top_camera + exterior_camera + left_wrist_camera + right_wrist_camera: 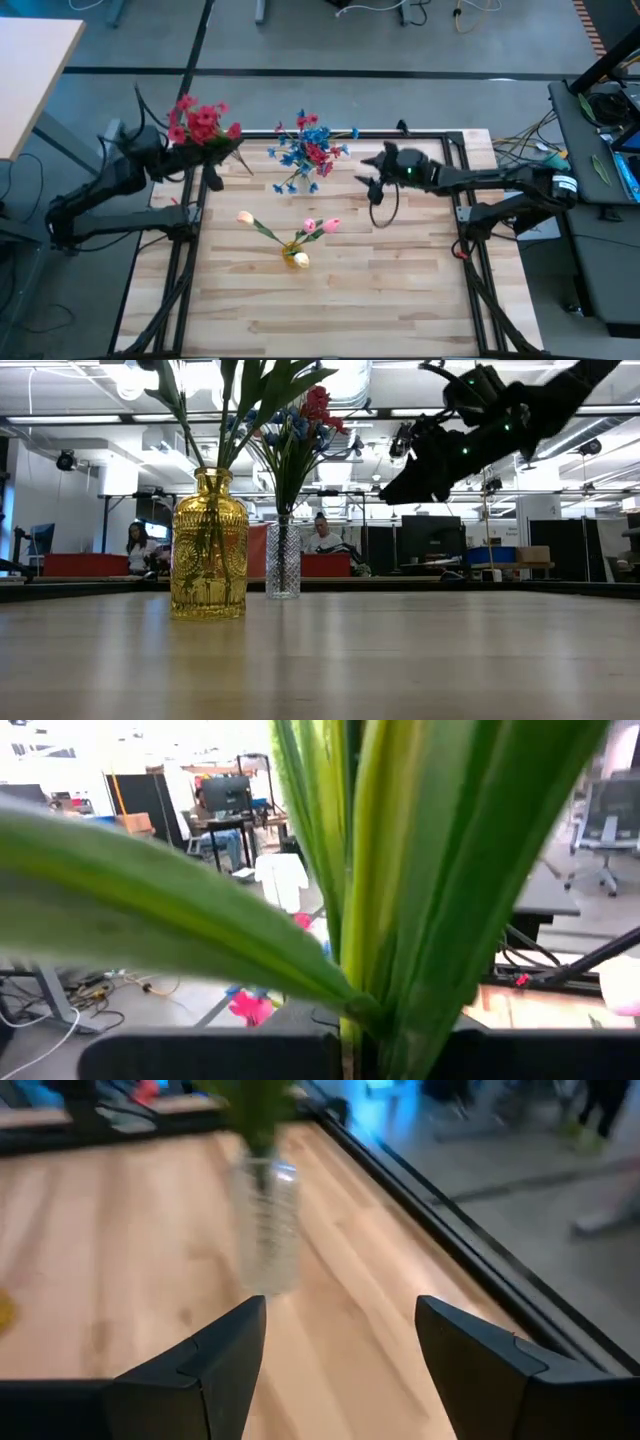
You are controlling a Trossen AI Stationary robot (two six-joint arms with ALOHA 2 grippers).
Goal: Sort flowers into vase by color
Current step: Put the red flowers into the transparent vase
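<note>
High view: left gripper (213, 160) sits at the table's (400, 290) far-left corner, clamped shut on the stems of a red flower bunch (200, 122); the blossoms stick out past the table edge on the far side of the fingers. Right gripper (368, 178) is at the far right part of the table, fingers apart, nothing between them. Clear vase (307, 182) sits between the two grippers, just off the right gripper's fingertips, holding blue flowers (305, 145) mixed with a few red blossoms. Yellow vase (296, 258) is nearer the table's middle, on the near side of both grippers, holding pink and cream tulips (322, 226).

Low view: yellow vase (209, 546) stands upright in front, green stems rising out of it. Clear vase (283, 561) stands upright behind it, with blue flowers (296, 424) and red blossoms on top. Right gripper (400, 485) hangs well above the tabletop, off to the side of the clear vase, not touching it.

Left wrist view: green stems and leaves (400, 890) fill the frame right at the fingers; a bit of pink-red blossom shows behind.

Right wrist view: both fingers (215, 1370) spread, empty gap. Clear vase (266, 1225) stands straight ahead of them, apart from the tips, green stems in its neck.

No legible writing or labels anywhere.
</note>
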